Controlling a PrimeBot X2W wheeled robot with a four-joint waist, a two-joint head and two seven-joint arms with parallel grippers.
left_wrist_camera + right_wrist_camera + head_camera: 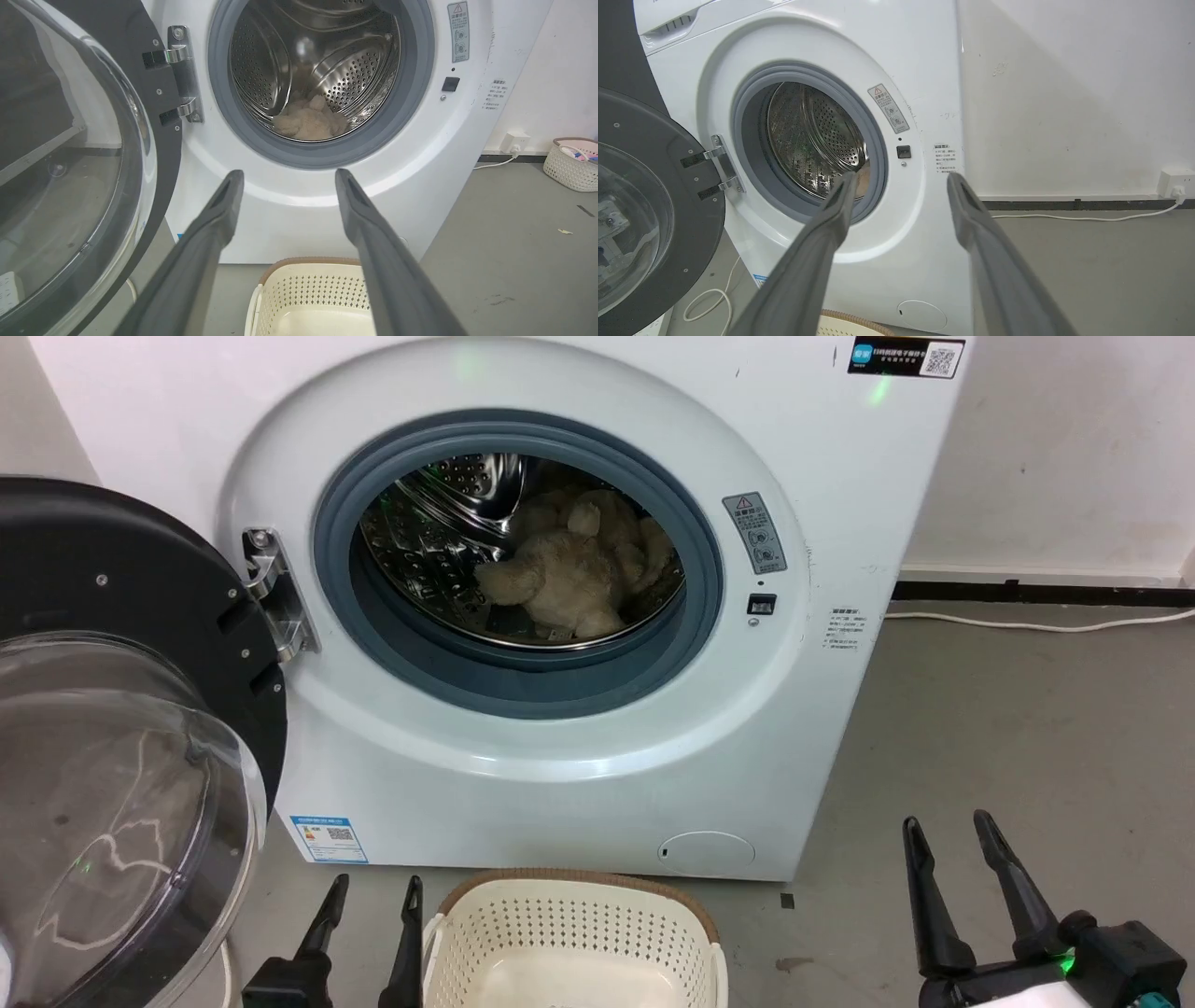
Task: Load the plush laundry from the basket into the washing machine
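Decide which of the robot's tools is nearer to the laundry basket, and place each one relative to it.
Left. The left tool sits just beside the basket, at its left rim. The right tool is well off to the basket's right, across a stretch of floor.

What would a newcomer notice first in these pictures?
The washing machine stands open in the middle, its door swung to the left, with the plush laundry lying in the steel drum. Below it the basket sits on the floor between the left gripper and right gripper, both open.
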